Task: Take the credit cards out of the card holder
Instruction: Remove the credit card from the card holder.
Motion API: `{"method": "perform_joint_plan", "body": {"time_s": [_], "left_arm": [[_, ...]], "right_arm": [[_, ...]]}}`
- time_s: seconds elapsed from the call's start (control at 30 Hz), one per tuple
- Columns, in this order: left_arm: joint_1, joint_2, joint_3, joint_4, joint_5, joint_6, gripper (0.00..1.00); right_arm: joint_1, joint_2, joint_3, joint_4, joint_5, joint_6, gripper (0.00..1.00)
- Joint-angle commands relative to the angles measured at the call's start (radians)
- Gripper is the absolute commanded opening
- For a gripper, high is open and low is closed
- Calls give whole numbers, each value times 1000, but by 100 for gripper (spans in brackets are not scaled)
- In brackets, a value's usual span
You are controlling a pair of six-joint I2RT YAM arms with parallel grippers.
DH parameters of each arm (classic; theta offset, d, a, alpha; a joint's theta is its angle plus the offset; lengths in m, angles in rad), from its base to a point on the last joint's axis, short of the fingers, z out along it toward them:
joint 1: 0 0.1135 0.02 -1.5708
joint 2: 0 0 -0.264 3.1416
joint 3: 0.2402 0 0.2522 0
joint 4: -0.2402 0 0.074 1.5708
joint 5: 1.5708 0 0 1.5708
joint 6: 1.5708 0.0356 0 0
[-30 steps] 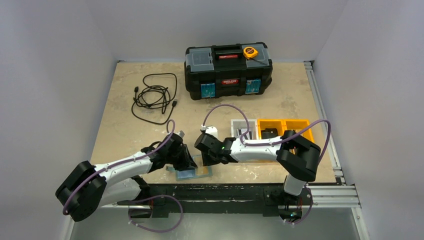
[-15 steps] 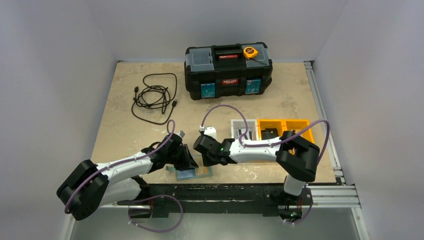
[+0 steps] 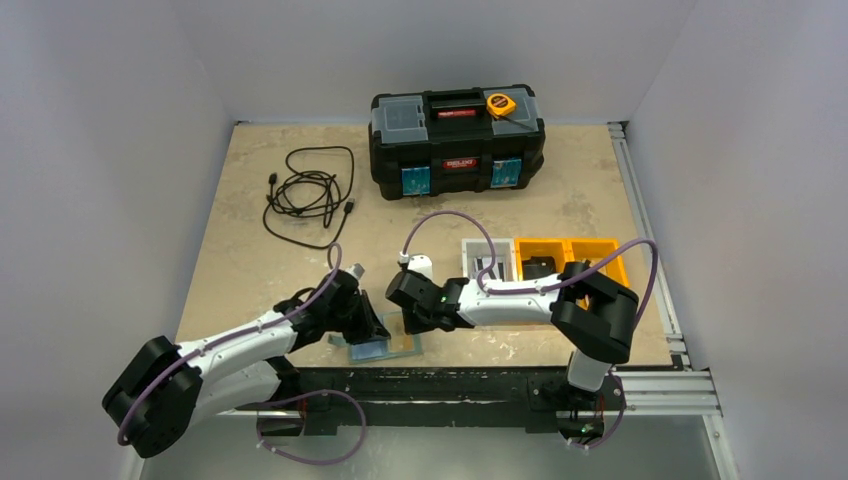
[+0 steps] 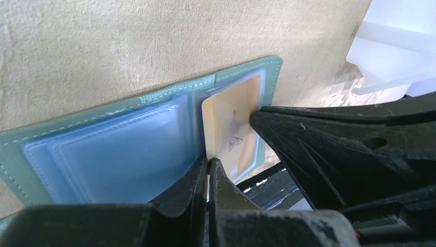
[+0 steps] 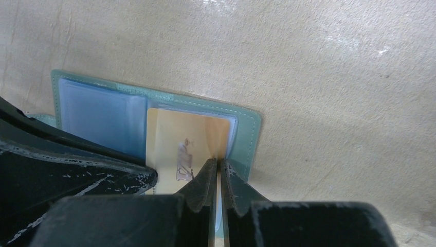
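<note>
The card holder (image 3: 381, 346), a teal wallet with pale blue pockets, lies open near the table's front edge. It shows in the left wrist view (image 4: 103, 149) and the right wrist view (image 5: 92, 108). A tan-orange credit card (image 4: 231, 118) sits in its right pocket, also seen in the right wrist view (image 5: 175, 134). My left gripper (image 4: 207, 162) is shut on the card's edge at the wallet's fold. My right gripper (image 5: 218, 162) is shut on the card. Both grippers meet over the wallet, the left (image 3: 376, 326) and the right (image 3: 408, 322). The black card is not in view.
A black toolbox (image 3: 457, 140) with a yellow tape measure (image 3: 500, 104) stands at the back. A coiled black cable (image 3: 310, 192) lies at the back left. A white bin (image 3: 487, 258) and orange bins (image 3: 570, 257) sit to the right. The wallet is close to the table's front edge.
My left arm has drawn back to the left and its gripper has shifted slightly left. My right gripper has moved a little left. The wallet has shifted slightly left.
</note>
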Motion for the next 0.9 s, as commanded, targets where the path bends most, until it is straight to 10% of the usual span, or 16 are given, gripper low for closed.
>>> {"method": "perform_joint_plan", "body": {"time_s": [0.0,0.87], "left_arm": [[10,-48,16,-22,-9,10,0],[58,-157,97,-301,-70,94,0]], "right_arm": [[4,34,-41,25,-57,39,2],[-79,-1,-140,39,-56,53,0]]}}
